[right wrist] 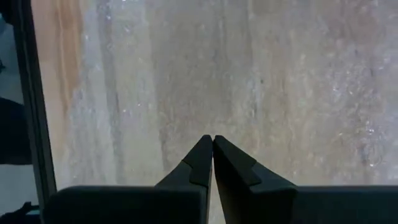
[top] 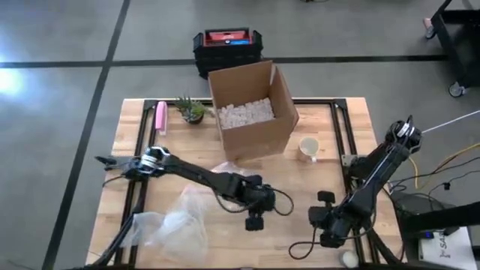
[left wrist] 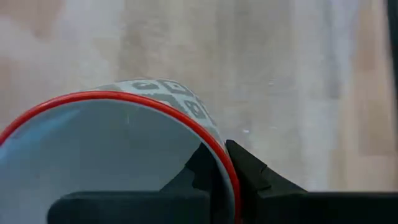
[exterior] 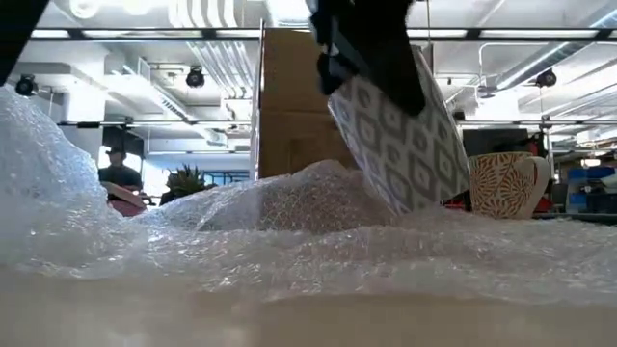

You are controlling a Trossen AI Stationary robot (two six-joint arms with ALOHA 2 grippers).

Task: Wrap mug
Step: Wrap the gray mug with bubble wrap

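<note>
The left tool [left wrist: 217, 171] gripped the mug [left wrist: 118, 155] by its rim, tilted just above the wrap [exterior: 289, 231] near the table's front edge. The right tool [right wrist: 213, 158] was closed, empty. Wrapping looked unstarted.

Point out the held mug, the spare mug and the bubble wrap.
held mug [exterior: 400, 145], low view, patterned side wall.
spare mug [top: 308, 148], high view, rim.
bubble wrap [top: 180, 225], high view, crumpled middle.

The high view looks straight down on the whole table [top: 330, 150]. The low view sits at tabletop level behind bubble wrap [exterior: 289, 241], sharing the box [top: 251, 109]. Wrist views face the tabletop closely.
</note>
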